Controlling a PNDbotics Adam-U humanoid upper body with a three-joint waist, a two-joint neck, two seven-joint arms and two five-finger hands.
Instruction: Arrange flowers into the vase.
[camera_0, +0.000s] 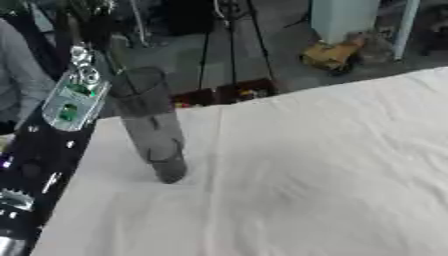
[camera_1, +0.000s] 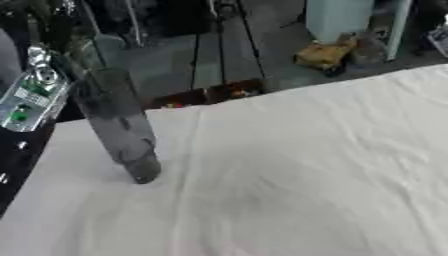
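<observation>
A tall smoky glass vase (camera_0: 156, 125) stands on the white cloth near the table's far left, leaning in the view. My left arm (camera_0: 52, 145), black with a silver joint and a green board, runs up the left side past the vase. My left hand (camera_0: 80, 22) is dark and blurred, high above the vase mouth. A thin greenish stem (camera_0: 112, 55) slants down from it toward the vase's rim; whether it reaches inside I cannot tell. No flower heads show. My right hand just shows at the right edge of the right eye view.
The white, wrinkled cloth covers the table (camera_0: 315, 180) to the right and front of the vase. Beyond the far edge are dark stand legs (camera_0: 219, 45), a yellow object (camera_0: 331, 54) and a pale cabinet (camera_0: 343, 17). A grey sleeve (camera_0: 17, 75) shows at left.
</observation>
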